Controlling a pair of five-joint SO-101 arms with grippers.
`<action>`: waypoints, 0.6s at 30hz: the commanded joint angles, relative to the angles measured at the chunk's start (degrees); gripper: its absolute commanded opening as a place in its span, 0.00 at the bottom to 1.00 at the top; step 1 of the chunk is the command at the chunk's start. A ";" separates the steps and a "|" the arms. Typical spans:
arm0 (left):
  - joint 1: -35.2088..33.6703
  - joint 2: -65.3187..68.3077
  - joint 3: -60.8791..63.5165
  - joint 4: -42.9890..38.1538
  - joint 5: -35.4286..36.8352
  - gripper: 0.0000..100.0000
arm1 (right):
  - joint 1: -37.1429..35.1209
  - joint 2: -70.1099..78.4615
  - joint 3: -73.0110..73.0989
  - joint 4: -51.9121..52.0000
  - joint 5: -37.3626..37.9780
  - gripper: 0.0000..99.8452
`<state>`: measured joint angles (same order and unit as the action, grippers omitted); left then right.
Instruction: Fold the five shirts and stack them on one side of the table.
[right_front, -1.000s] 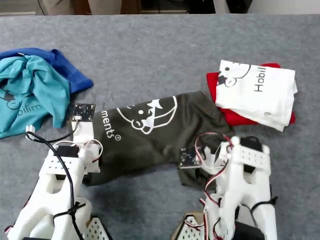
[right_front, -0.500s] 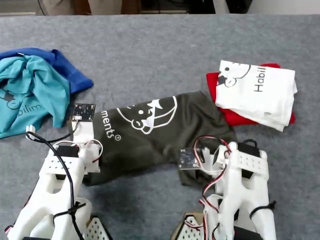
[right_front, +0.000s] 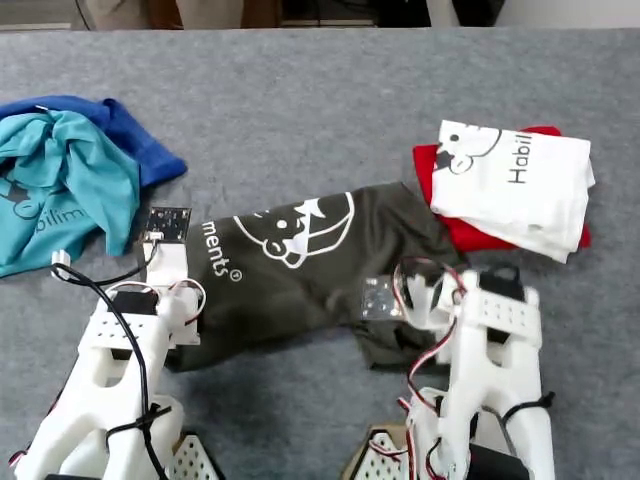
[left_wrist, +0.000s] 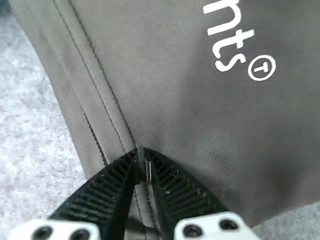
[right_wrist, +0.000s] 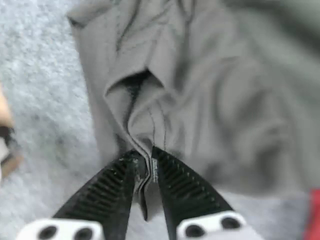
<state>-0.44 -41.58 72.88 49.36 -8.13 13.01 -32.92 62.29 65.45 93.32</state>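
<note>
A dark olive shirt (right_front: 300, 275) with white print lies across the table's middle. My left gripper (left_wrist: 141, 167) is shut on the hem of the olive shirt (left_wrist: 165, 100) at its left end, under the left arm (right_front: 150, 310). My right gripper (right_wrist: 146, 162) is shut on a bunched fold of the olive shirt (right_wrist: 200, 100) at its near right corner, under the right arm (right_front: 470, 330). A folded white shirt (right_front: 515, 185) rests on a folded red shirt (right_front: 470, 235) at the right. A teal shirt (right_front: 60, 190) lies crumpled over a blue shirt (right_front: 135, 140) at the left.
The table (right_front: 300, 110) is covered in grey felt, with bare room along its far side. Loose wires (right_front: 110, 290) run across the left arm. The two arm bases stand at the near edge.
The right arm has shifted slightly away from the near edge, and its gripper has shut on the olive shirt's near right corner. The left arm has kept still.
</note>
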 joint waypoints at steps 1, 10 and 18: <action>0.35 0.04 -0.79 0.09 -0.18 0.02 | -4.09 -0.75 -10.15 3.25 0.26 0.00; 0.35 0.04 -0.79 0.09 0.00 0.02 | -15.34 10.15 -19.12 -9.32 -6.15 0.00; 0.35 0.04 -0.79 0.09 0.09 0.02 | -15.96 31.69 -29.76 -25.32 -6.24 0.00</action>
<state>-0.44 -41.58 72.88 49.36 -8.13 -2.29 -7.34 39.16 45.32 87.69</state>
